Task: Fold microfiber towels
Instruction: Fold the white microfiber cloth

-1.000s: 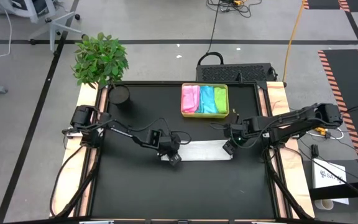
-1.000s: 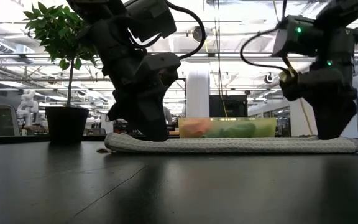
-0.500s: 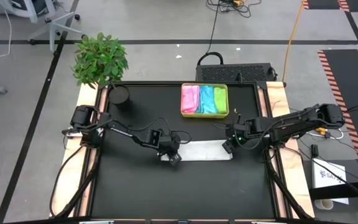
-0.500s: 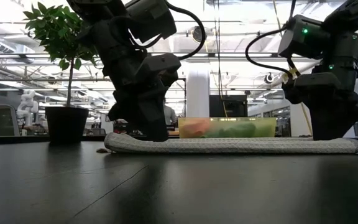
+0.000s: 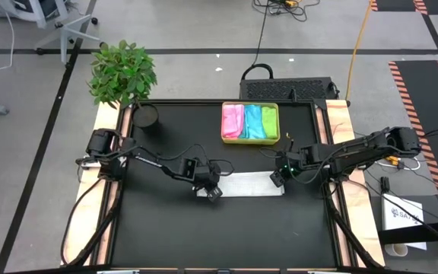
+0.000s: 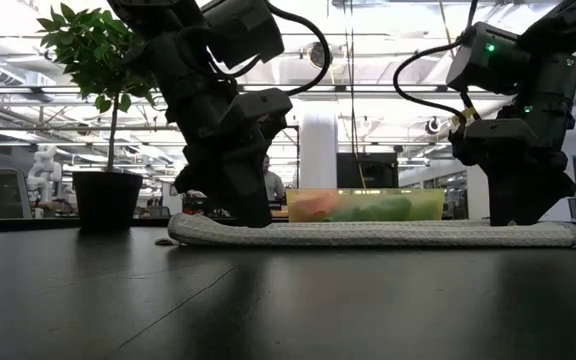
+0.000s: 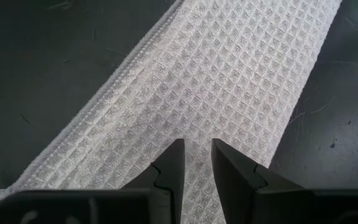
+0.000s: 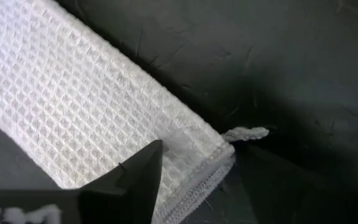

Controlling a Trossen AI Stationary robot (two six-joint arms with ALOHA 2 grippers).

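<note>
The white towel [image 5: 243,184] lies flat on the black desk [image 5: 166,236], folded into a narrow strip whose long axis runs left to right across the middle of the desk, between the 2 arms. The left pincer [image 5: 212,192] sits at the strip's left end and the right pincer [image 5: 278,179] at its right end.

The left wrist view shows what the overhead view cannot: the 2 dark fingers [image 7: 169,169] stand close together, pressed down on the waffle-weave cloth [image 7: 216,81], with no fabric pinched between them, so this pincer is nearly closed over the white towel. The right wrist view shows the strip's end corner [image 8: 191,155], with a loose thread trailing off it, lying in the gap between that arm's fingers [image 8: 138,174]; the jaws are only partly open and grip nothing.

The low view shows the strip as a thin flat band [image 6: 378,233] resting on the desk surface, with both arms coming down onto its ends.

Behind the strip, toward the far edge, a yellow-green tray [image 5: 250,140] holds the pink towel [image 5: 233,122], the light blue towel [image 5: 253,122] and the lime green towel [image 5: 269,123], side by side. A potted plant [image 5: 122,72] stands at the far left corner.
</note>
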